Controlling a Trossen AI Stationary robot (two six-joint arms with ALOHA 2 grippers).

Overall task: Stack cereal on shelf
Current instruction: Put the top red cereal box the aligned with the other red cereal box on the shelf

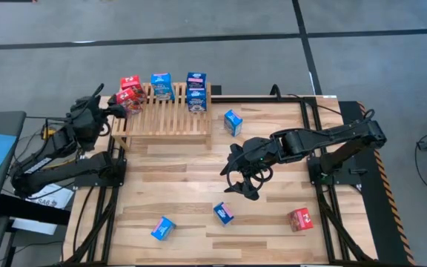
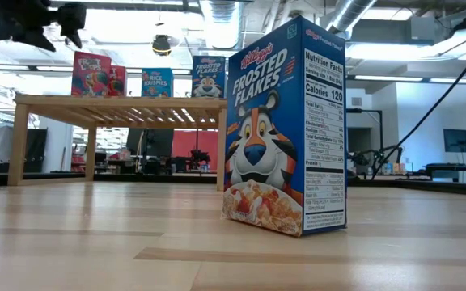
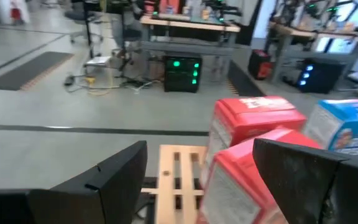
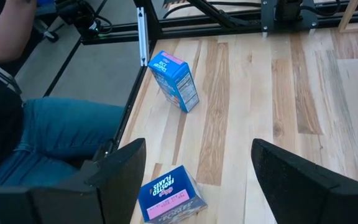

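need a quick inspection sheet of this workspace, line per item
surface: light plank tabletop, bare apart from loose boxes
shelf: slatted wood rack at the far left of the table
cereal on shelf: two red boxes and two blue boxes, side by side
cereal off shelf: blue box beside the shelf; two blue boxes and a red box near the front edge
clutter: nothing seen
left gripper: open at the shelf's left end, beside the red boxes
right gripper: open, above a blue box mid-table, empty
cables: dark cable along the far edge
surroundings: a seated person by the table
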